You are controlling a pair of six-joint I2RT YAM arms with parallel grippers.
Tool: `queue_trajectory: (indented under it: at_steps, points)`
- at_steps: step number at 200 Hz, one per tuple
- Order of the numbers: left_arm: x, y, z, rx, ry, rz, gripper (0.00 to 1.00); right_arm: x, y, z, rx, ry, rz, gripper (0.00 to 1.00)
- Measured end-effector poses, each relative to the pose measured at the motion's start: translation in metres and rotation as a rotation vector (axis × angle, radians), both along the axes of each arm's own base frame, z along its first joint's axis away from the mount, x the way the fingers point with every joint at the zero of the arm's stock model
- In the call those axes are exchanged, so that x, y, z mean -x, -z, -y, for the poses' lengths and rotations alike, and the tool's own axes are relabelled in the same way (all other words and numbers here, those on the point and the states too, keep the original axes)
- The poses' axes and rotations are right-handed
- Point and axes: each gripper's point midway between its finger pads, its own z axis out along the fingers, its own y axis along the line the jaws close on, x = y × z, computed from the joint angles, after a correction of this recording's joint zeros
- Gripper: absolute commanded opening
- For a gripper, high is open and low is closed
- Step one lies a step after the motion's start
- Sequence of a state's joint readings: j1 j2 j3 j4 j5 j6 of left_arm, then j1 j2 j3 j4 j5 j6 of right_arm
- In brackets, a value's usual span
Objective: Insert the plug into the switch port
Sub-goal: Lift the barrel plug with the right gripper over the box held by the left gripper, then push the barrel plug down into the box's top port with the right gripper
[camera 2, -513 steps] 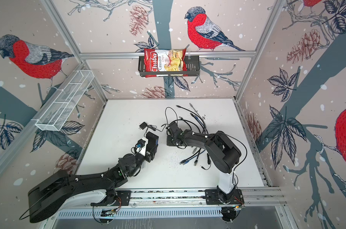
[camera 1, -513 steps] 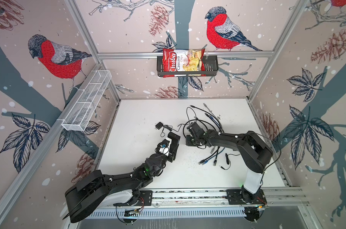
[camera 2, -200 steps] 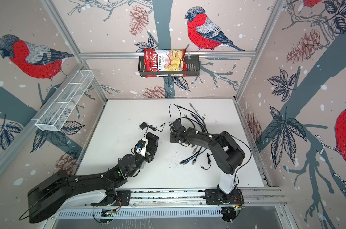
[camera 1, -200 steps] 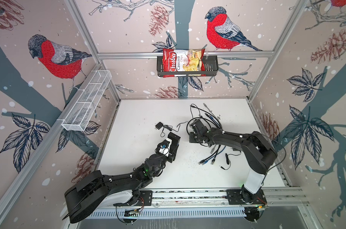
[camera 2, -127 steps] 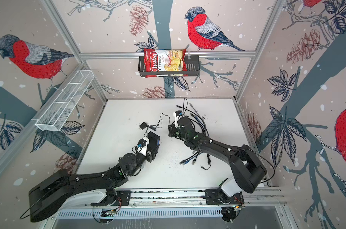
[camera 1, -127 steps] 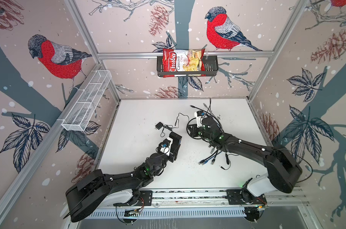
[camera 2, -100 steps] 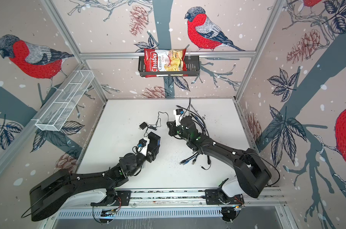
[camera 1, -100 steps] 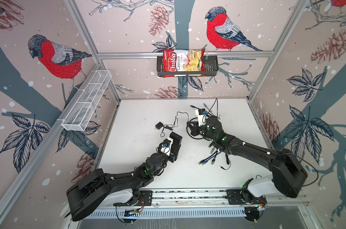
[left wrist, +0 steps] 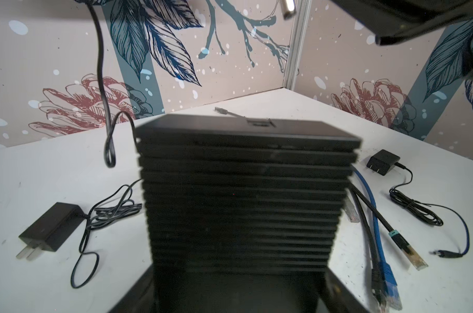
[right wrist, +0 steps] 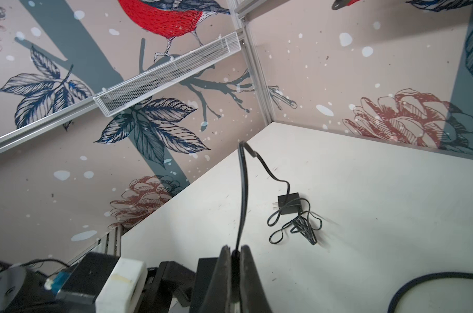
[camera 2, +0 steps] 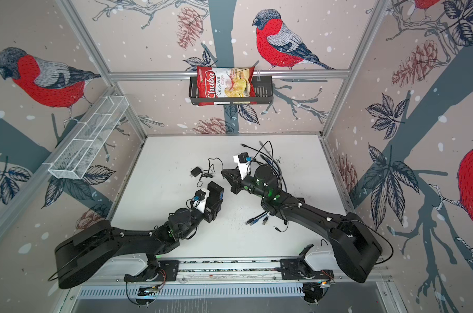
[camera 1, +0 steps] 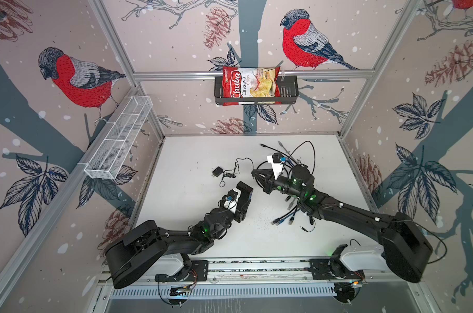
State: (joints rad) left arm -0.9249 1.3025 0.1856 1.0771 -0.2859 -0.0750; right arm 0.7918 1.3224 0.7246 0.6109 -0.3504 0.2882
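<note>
1. The left gripper clamps the black ribbed switch. Its jaws are set wide around the body, over the middle of the white table.
2. In the left wrist view the switch fills the centre, standing out from between the 2 fingers with its free end pointing away from the claw.
3. The right gripper is pinched fully closed on a thin black cord. It is near the switch's free end and not touching it.
4. The cord rises from the fingertips, bends over and drops to a loose tangle. The tangle lies beside a black power adapter, left of the middle and toward the table's far edge.
5. I cannot pick out the plug for sure. A small metal tip shows just beside the right claw in the left wrist view.
6. A bundle of blue and black network cables lies right of the middle toward the near edge, partly under the right arm.
7. A 2nd small adapter with its own coiled lead lies near those cables.
8. On the back wall a black basket holds a red chips bag. A white mesh tray hangs on the left wall.
</note>
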Motion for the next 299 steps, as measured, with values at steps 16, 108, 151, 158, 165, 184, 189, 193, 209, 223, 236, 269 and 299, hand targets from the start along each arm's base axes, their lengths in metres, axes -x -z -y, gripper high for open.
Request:
queue_trajectory:
  at_steps: [16,108,151,158,165,184,189,193,209,223,236,269,299]
  points:
    - [-0.001,-0.004,0.002,0.005,0.002,0.018,0.41,0.008,0.001,-0.002,-0.002,-0.026,0.007,0.00]
    - [-0.003,-0.020,0.007,0.041,0.012,0.067,0.41,0.027,0.004,-0.015,0.011,-0.090,0.050,0.00]
    - [0.000,-0.025,0.006,0.052,0.026,0.073,0.41,0.026,0.000,-0.018,-0.004,-0.092,0.066,0.00]
    - [0.001,-0.026,0.006,0.051,0.027,0.072,0.41,0.025,0.000,-0.019,-0.004,-0.091,0.069,0.00]
    - [0.001,-0.027,0.006,0.052,0.029,0.073,0.41,0.025,0.000,-0.020,-0.004,-0.091,0.069,0.00]
    - [0.002,-0.028,0.006,0.058,0.033,0.073,0.41,0.024,0.000,-0.024,-0.002,-0.095,0.068,0.00]
    - [0.002,-0.028,0.006,0.058,0.033,0.072,0.41,0.024,0.000,-0.024,-0.003,-0.096,0.069,0.00]
    - [0.002,-0.028,0.006,0.058,0.034,0.072,0.41,0.024,0.000,-0.024,-0.003,-0.096,0.069,0.00]
    - [0.002,-0.028,0.006,0.058,0.033,0.069,0.41,0.025,0.000,-0.025,-0.003,-0.097,0.070,0.00]
    - [0.003,-0.029,0.005,0.059,0.033,0.068,0.40,0.025,0.000,-0.026,-0.004,-0.096,0.072,0.00]
    - [0.002,-0.031,0.004,0.065,0.027,0.069,0.38,0.026,-0.002,-0.025,-0.008,-0.094,0.077,0.00]
    - [0.003,-0.036,0.000,0.085,0.021,0.067,0.36,0.031,-0.004,-0.019,-0.012,-0.085,0.091,0.00]
    - [0.004,-0.037,-0.001,0.081,0.023,0.064,0.36,0.032,-0.004,-0.016,-0.002,-0.081,0.104,0.00]
